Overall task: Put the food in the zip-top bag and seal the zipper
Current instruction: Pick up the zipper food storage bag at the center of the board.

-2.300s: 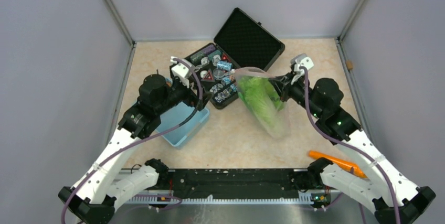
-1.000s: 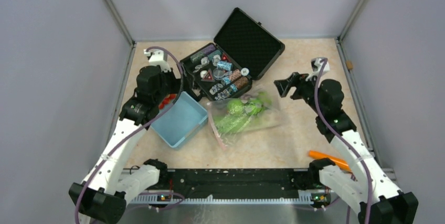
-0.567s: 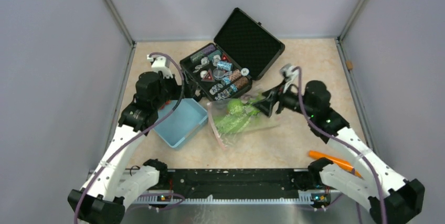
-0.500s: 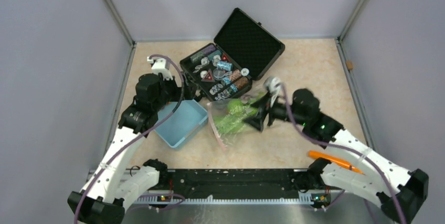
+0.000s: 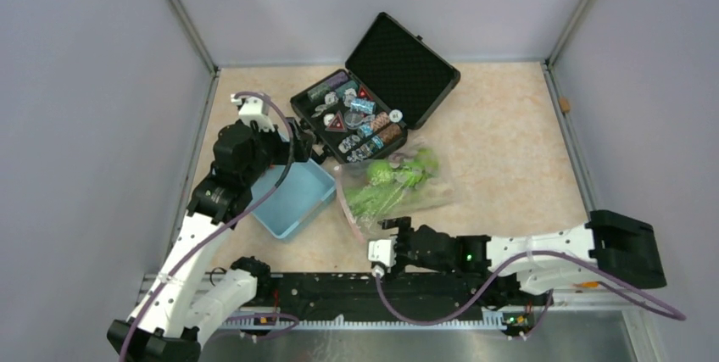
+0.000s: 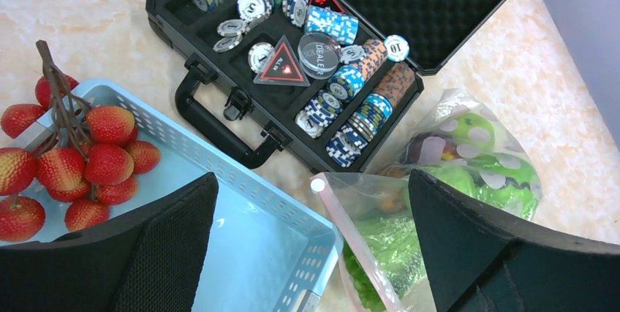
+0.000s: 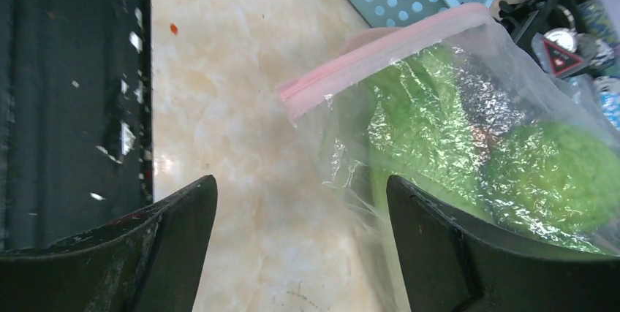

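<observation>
Top external: the zip-top bag point(image 5: 398, 188) lies flat on the desk point(image 5: 509, 142), just beside the blue basket point(image 5: 297, 201), with the empty right claw point(image 5: 383, 245) near its mouth. Left wrist: the left claw point(image 6: 311, 180) is spread wide with nothing pinched, and bumpy red fruits point(image 6: 80, 158) lie in the basket. Right wrist: the right claw point(image 7: 300, 180) is spread. Thin, crinkly, slippery film covers the leafy greens point(image 7: 563, 173). The load is judged light and floppy, so the stiffer pink zipper point(image 7: 380, 45) is best pinched at 1 corner.
</observation>
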Controlling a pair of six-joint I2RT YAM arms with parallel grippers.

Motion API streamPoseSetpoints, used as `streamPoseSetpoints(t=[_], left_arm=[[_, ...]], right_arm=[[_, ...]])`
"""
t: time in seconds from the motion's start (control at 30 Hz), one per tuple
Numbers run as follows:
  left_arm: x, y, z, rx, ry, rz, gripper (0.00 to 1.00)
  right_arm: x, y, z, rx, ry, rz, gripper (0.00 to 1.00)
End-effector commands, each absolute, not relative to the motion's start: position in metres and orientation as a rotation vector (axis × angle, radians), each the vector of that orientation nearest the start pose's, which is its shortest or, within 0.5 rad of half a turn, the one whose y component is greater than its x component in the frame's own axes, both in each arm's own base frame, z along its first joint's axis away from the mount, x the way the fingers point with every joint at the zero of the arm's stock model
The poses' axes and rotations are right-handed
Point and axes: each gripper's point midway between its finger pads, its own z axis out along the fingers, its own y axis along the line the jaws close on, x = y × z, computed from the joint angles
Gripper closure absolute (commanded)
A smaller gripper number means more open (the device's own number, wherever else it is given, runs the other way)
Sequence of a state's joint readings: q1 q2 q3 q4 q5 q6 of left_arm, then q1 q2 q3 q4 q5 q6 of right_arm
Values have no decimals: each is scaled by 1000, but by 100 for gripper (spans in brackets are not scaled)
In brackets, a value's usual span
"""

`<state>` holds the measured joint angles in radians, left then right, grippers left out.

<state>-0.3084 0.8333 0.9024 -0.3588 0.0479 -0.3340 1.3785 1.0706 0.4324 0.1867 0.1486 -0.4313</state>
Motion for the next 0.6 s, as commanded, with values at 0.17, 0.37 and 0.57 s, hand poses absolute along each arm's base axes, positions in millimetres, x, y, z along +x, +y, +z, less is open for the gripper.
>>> streamPoseSetpoints(t=[0.17,0.37,0.57], left_arm=[[289,-106,279,11,1845,-440,1],[291,-110,275,14,1847,-461,1],[291,-113,275,25,1851,-473,1]], right_arm=[[138,338,150,-1338,1036,149,15],[135,347,150,-1326,974,109,15],[132,361,130,-1356,972,116,15]])
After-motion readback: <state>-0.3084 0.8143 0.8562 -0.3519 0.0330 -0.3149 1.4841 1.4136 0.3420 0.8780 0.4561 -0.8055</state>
